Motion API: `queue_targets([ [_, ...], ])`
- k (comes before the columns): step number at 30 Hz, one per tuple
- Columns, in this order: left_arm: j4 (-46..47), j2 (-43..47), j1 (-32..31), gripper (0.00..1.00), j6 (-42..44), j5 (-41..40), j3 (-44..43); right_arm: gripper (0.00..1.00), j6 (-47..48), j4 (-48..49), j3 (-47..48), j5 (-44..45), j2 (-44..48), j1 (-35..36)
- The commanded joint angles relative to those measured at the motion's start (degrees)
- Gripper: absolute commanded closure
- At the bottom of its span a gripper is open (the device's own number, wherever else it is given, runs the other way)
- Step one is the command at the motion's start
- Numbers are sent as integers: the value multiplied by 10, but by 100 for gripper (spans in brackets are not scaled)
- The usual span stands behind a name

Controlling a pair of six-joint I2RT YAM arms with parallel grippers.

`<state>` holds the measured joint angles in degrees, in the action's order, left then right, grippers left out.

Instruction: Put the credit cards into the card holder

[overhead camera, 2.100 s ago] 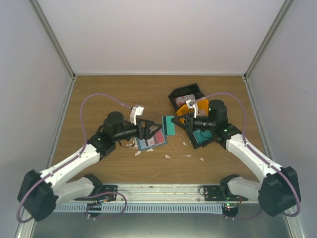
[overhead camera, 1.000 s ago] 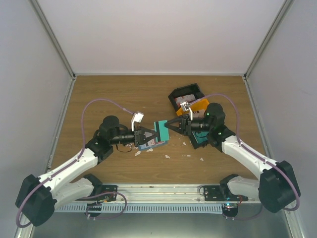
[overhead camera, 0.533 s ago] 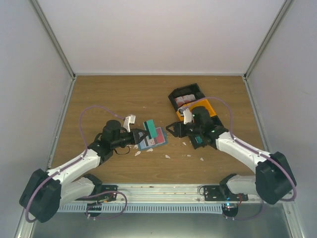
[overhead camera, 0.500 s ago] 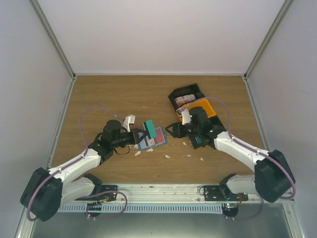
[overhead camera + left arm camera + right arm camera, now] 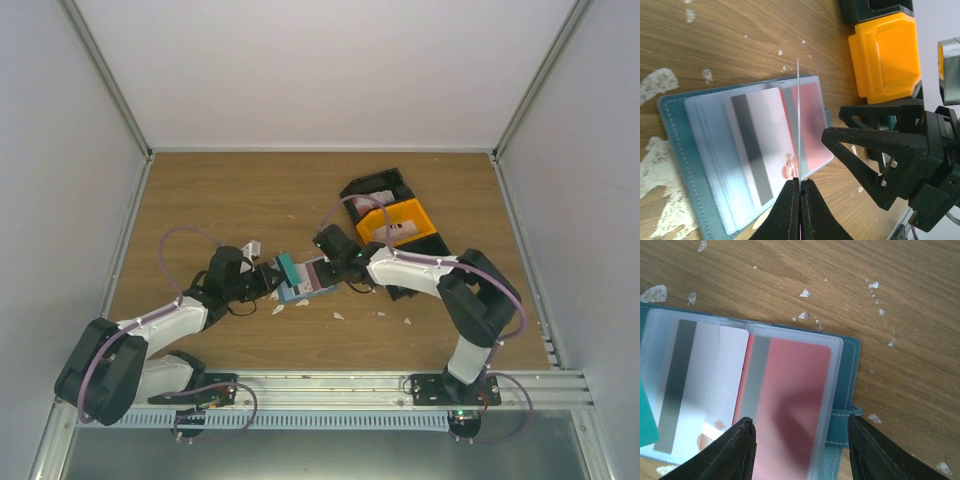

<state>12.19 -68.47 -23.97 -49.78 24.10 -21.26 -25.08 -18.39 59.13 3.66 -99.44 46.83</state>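
Left wrist view showed the left gripper (image 5: 799, 189) closed tight on the near edge of a teal card (image 5: 798, 125). The card was seen edge-on, as one thin line going straight out from the fingertips, so its flat faces were turned to the sides. It stood over the open holder (image 5: 675, 130), about above the left one of the two clear sleeves; I could not tell whether its far edge touched them.

In the right wrist view the right gripper (image 5: 800, 422) was part open and held nothing. Its two fingers stood above the holder, on either side of the red card (image 5: 795, 385); whether they touched the sleeve could not be told.

The holder lay flat and open on the table (image 5: 200, 200) between the two grippers, its long axis running left to right in the top view, the right end a little farther from the bases. A white card (image 5: 715, 370) and the red one were inside the sleeves, their grey stripes parallel to the fold. An orange bin (image 5: 400, 222) stood behind the right arm.
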Motion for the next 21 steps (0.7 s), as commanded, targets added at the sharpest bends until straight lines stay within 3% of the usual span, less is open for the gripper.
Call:
queue_targets([
  [1,4,13,14,100,12,-15,14,48,0,-41,37,82,-40,24],
  [6,-24,21,24,100,22,-28,30,43,-2,-58,57,105,-75,42],
  [14,-61,60,24,100,39,-50,44,35,11,-46,66,57,-92,46],
  [21,-33,65,24,100,49,-5,47,27,25,-35,71,19,-99,46],
])
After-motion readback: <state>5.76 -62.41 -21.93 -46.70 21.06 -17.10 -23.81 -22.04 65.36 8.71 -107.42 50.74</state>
